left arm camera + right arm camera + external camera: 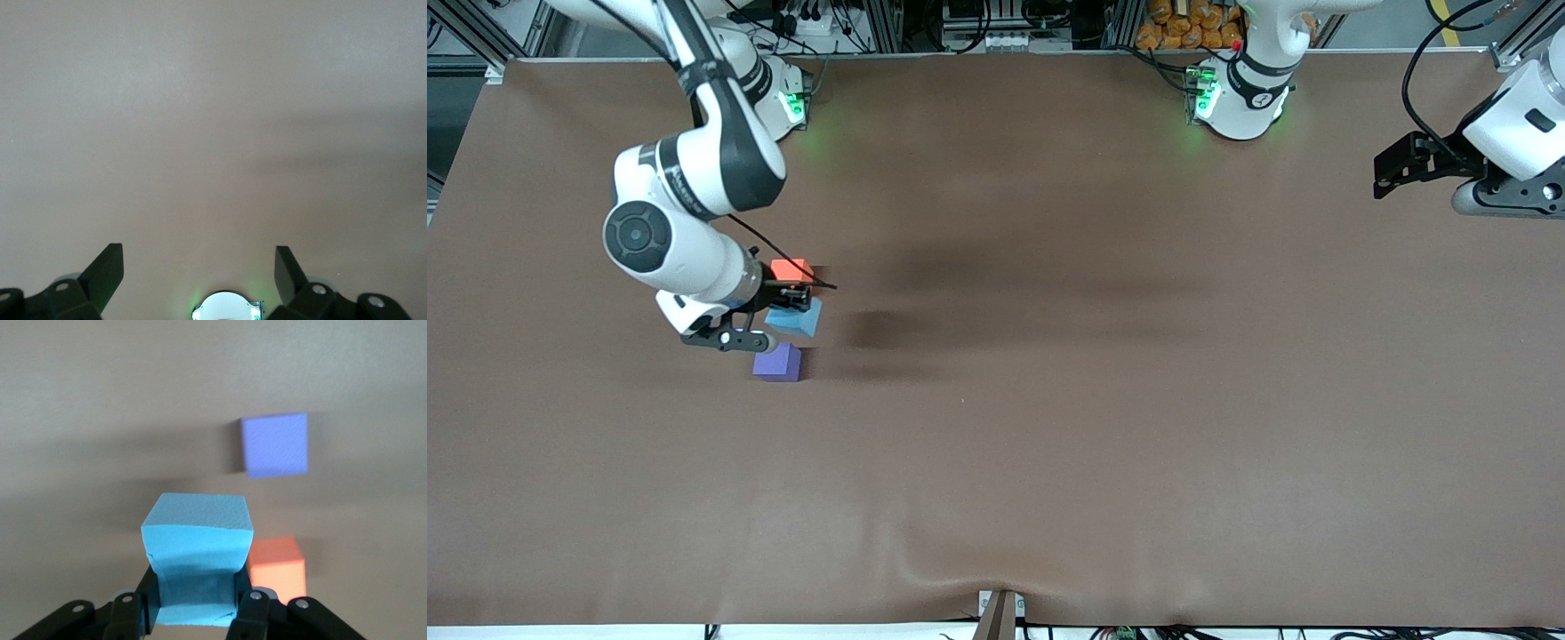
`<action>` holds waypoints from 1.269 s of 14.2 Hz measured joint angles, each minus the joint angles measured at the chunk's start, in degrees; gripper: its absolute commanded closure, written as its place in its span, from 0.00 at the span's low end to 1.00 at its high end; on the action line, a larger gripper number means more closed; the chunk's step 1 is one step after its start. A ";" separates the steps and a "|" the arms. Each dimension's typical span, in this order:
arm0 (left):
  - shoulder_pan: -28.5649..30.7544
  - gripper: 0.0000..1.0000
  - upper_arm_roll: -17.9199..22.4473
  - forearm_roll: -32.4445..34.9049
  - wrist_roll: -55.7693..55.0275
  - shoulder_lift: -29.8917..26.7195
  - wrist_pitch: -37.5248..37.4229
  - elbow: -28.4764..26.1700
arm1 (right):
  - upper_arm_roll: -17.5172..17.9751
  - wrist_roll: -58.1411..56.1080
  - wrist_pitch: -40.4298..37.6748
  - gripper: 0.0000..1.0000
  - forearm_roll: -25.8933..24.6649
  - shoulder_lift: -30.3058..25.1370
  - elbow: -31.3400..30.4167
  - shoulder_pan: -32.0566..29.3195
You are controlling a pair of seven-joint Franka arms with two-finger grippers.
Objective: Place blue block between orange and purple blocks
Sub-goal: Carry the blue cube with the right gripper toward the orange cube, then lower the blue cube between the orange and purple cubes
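The right gripper [197, 613] is clamped on the light sky-blue matte cube [796, 317], over the gap between the bright orange-red matte cube [791, 268] and the violet-purple matte cube [777, 363]; the carrying step looks nearly over; next comes lowering squarely, then release; whether the cube touches the brown table [1049, 444] is unclear; the orange cube is partly hidden; the left gripper [199, 273] waits wide open at its own end.

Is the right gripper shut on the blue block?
Yes. The right gripper is shut: its fingers squeeze the blue block's sides inward.
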 measured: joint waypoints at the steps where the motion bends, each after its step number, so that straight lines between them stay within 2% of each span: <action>1: -0.01 0.00 -0.03 0.00 -0.59 0.00 0.17 0.01 | -0.01 -2.28 3.16 1.00 0.00 0.05 -2.60 -1.16; 3: -0.09 0.00 -0.24 0.00 -3.27 0.02 1.20 0.00 | -0.01 -4.58 5.98 1.00 0.00 0.11 -5.86 -2.27; 9: -0.22 0.00 -0.56 -0.05 -4.69 0.55 3.14 0.05 | 0.02 -9.60 7.27 1.00 -0.04 0.21 -8.56 -4.11; 14: -0.40 0.00 -0.91 -0.25 2.72 1.69 4.09 2.24 | 0.16 -11.13 9.54 1.00 -0.04 0.92 -10.18 -5.09; 18: -0.36 0.00 -1.00 -0.25 2.49 1.73 4.08 2.39 | 0.33 -11.14 11.53 1.00 -0.04 2.54 -11.03 -5.09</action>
